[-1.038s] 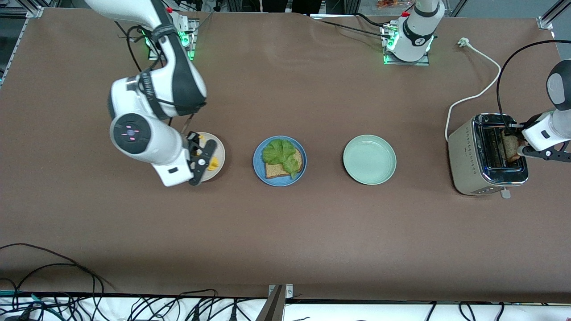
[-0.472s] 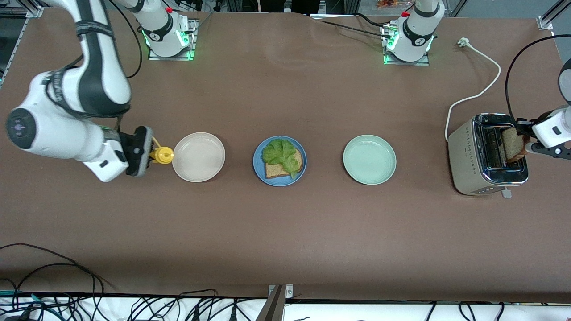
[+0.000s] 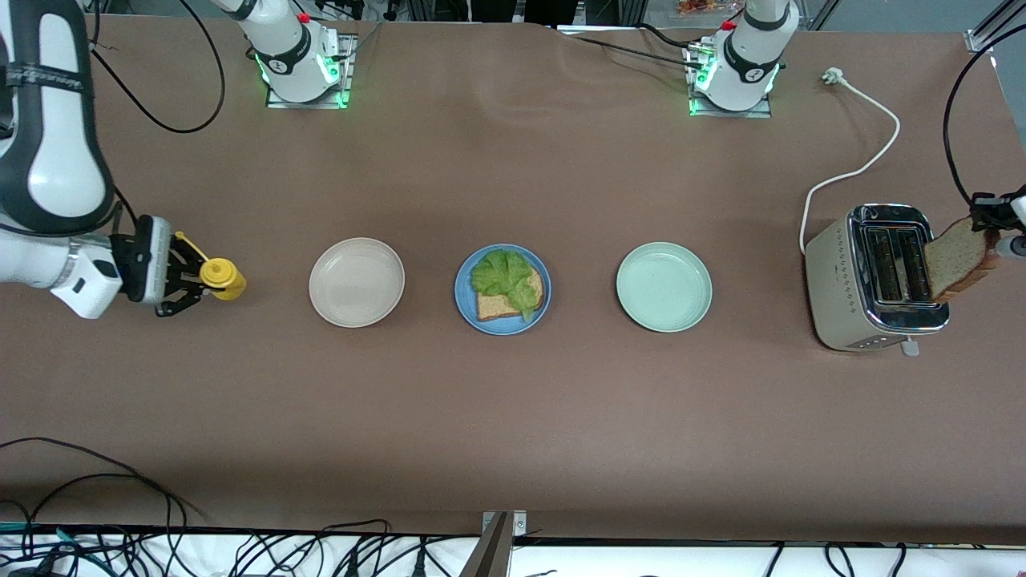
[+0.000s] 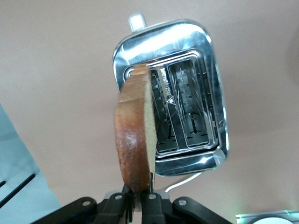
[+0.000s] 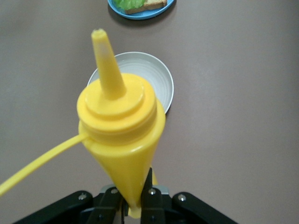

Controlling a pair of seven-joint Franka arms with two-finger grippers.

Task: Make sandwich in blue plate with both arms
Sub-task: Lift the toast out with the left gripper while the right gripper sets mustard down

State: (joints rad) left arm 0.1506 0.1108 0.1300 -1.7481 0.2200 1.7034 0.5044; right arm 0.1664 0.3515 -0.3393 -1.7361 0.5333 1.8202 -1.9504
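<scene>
Fingers (image 4: 150,201) of the left gripper (image 4: 138,205) pinched the top edge of a bread slice (image 4: 134,135), which hung down over the toaster (image 4: 191,112), so it could come clear of the slots. That slice looked like the top of the sandwich. The blue plate (image 3: 462,298) sat in the middle of the worktop (image 3: 513,417), between the beige plate (image 3: 357,282) and the mint plate (image 3: 664,287). It held the other bread slice (image 3: 497,304) with the lettuce (image 3: 501,272) on top, ready for a lid. The right gripper (image 5: 134,205) squeezed the yellow bottle (image 5: 119,140) at its base, nozzle pointing up. It hung over the right arm's end of the worktop, well apart from the food, likely to keep out of the way.
</scene>
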